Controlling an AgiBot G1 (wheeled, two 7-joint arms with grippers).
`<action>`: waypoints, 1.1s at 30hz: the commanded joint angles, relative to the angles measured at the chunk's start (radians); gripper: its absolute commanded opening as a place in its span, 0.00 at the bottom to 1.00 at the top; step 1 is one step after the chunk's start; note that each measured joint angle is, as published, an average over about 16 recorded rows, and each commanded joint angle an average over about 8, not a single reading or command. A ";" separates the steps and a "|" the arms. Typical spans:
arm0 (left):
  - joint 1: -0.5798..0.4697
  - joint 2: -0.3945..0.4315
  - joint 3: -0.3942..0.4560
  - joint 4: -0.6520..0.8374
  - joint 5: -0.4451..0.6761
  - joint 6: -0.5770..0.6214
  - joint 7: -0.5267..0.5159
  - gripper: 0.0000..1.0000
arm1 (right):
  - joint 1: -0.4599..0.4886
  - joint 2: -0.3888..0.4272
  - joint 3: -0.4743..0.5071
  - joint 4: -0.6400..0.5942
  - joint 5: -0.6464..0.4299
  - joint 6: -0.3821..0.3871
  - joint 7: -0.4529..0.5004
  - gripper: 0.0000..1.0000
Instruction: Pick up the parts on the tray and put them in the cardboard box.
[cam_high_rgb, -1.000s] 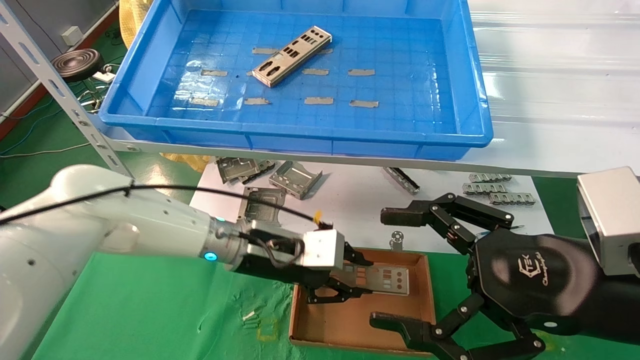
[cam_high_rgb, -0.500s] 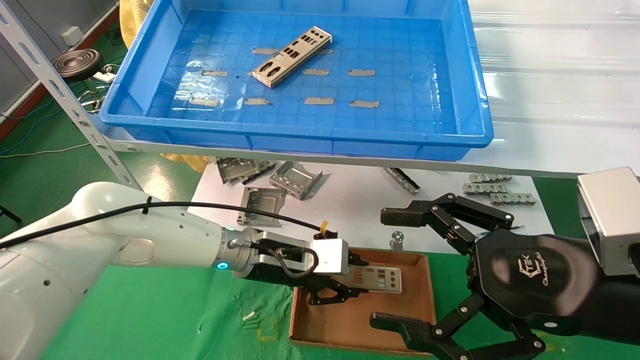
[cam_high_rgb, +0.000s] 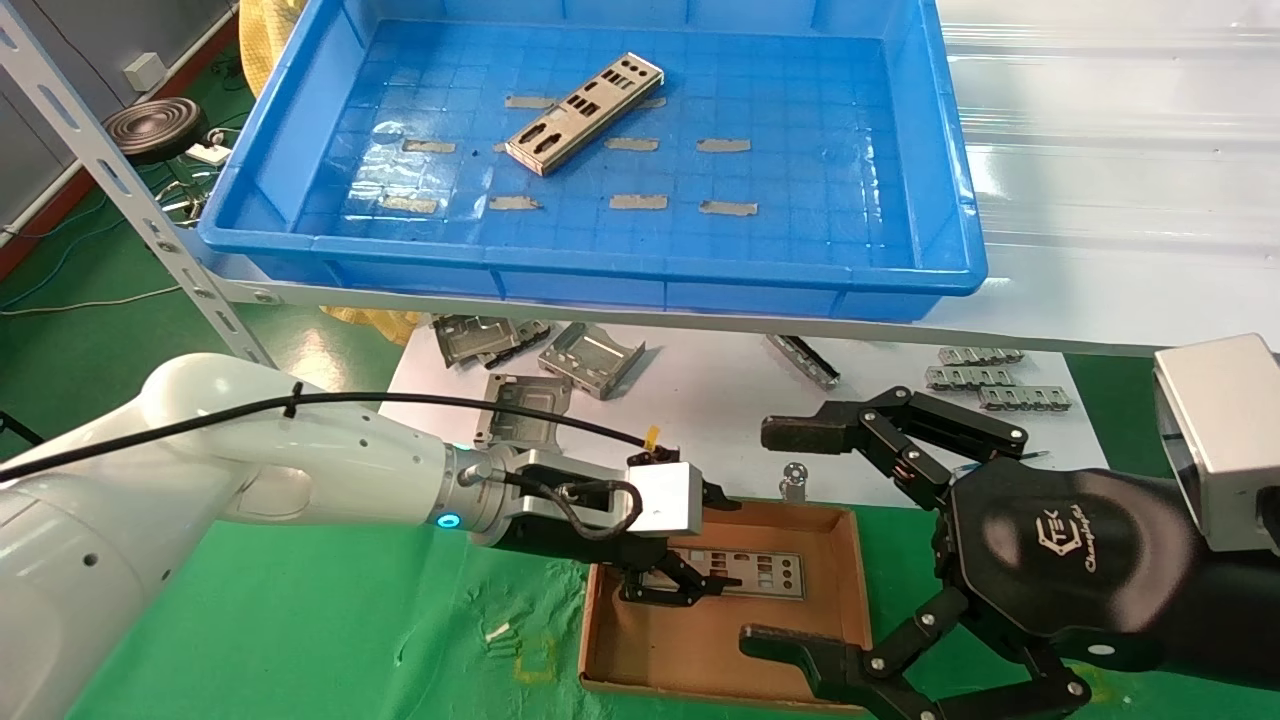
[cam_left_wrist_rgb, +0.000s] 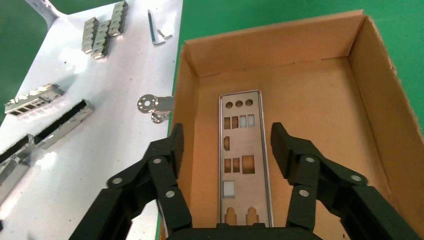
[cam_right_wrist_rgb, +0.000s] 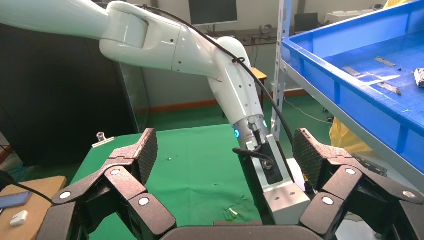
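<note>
One silver part (cam_high_rgb: 585, 112) lies slanted on the floor of the blue tray (cam_high_rgb: 600, 265) on the shelf. A second part (cam_high_rgb: 755, 575) lies flat on the floor of the cardboard box (cam_high_rgb: 853, 590) on the green cloth. My left gripper (cam_high_rgb: 705, 545) hovers open over the near end of that part, its fingers apart on either side and clear of it. The left wrist view shows the same part (cam_left_wrist_rgb: 243, 155) between the spread jaws of the left gripper (cam_left_wrist_rgb: 227, 135), inside the box (cam_left_wrist_rgb: 280, 47). My right gripper (cam_high_rgb: 780, 535) hangs open beside the box, holding nothing.
Boxy grey brackets (cam_high_rgb: 590, 355) and ridged strips (cam_high_rgb: 990, 385) lie on the white sheet below the shelf, with a small round metal piece (cam_high_rgb: 793, 478) just behind the box. A slanted shelf post (cam_high_rgb: 130, 200) stands at the left.
The left gripper lowered the part into the box and opened. The part now lies flat on the box floor. The right arm has not moved.
</note>
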 joint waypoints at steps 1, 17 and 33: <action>-0.003 -0.001 0.004 0.001 -0.008 -0.003 0.000 1.00 | 0.000 0.000 0.000 0.000 0.000 0.000 0.000 1.00; 0.016 -0.059 -0.071 0.113 -0.200 0.269 -0.037 1.00 | 0.000 0.000 0.000 0.000 0.000 0.000 0.000 1.00; 0.060 -0.116 -0.135 0.015 -0.195 0.259 -0.087 1.00 | 0.000 0.000 0.000 0.000 0.000 0.000 0.000 1.00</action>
